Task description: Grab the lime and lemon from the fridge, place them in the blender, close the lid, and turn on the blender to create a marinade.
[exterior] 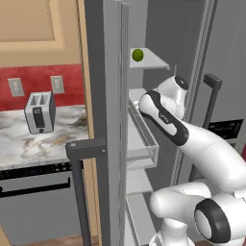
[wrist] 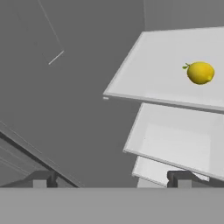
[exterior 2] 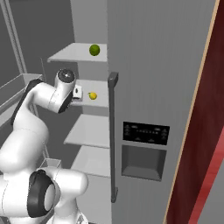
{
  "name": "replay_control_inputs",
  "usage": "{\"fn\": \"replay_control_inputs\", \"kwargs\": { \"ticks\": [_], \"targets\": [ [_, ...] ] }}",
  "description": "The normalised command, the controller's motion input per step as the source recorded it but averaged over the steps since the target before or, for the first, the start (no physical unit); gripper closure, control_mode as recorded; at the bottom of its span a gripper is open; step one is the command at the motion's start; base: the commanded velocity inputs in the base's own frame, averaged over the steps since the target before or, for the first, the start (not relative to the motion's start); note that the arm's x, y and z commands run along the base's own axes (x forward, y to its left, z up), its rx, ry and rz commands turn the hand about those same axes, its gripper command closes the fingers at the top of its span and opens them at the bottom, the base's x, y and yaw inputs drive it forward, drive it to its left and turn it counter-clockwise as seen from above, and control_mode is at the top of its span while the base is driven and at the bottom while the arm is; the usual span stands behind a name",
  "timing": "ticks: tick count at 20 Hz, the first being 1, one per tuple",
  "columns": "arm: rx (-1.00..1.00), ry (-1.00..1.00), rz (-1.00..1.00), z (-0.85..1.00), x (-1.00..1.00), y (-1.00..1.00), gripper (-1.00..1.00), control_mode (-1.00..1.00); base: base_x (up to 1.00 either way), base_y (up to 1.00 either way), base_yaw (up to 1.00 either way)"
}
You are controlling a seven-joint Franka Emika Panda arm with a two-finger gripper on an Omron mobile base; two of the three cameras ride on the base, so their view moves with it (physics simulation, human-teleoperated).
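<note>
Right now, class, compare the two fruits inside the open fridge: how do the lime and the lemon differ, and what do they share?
The lime is dark green; the lemon is yellow. The lime rests on the top shelf, the lemon on the shelf below. The lime looks somewhat larger than the lemon. The lemon lies close to the arm's hand; the lime is higher, farther from it. Both are small, round, and lie loose, untouched, in the fridge.

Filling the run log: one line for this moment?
stage: reaching into fridge | tool: open, empty | lemon: on shelf, ungrasped | lime: shelf above
</note>
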Motion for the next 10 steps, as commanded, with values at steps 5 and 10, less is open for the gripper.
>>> {"fn": "replay_control_inputs", "kwargs": {
  "ticks": [5,10],
  "targets": [
    [0.04,0.00,0.00,0.01,-0.09,0.52,-1.00,-1.00,0.00,0.00,0.00],
    [0.01,0.00,0.00,0.00,-0.01,-0.01,-1.00,-1.00,0.00,0.00,0.00]
  ]
}}
